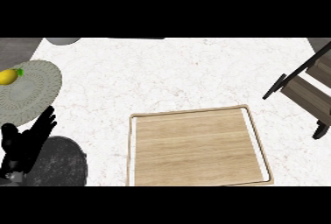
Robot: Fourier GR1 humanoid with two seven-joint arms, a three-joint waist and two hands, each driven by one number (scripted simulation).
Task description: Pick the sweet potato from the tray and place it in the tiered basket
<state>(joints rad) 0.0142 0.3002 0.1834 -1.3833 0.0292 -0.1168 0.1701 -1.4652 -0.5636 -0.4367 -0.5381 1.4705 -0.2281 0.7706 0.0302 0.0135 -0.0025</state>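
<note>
While no sweet potato shows, findings:
Tray (197, 148): wooden, 6 o'clock on counter (174, 74).
Tiered basket (309, 94): 3 o'clock.
Left robot hand (26, 140): 8 o'clock, fingers apart, resting.
Lemon (8, 76): 9 o'clock, on mat (32, 94).

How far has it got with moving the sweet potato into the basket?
No sweet potato shows anywhere: the wooden tray lies bare, so it may already be off the tray. The tiered basket is only partly in view at the right edge, and what it holds cannot be seen. The left hand rests open at the lower left, holding nothing; the right hand is out of sight. A lemon sits on a round mat.
</note>
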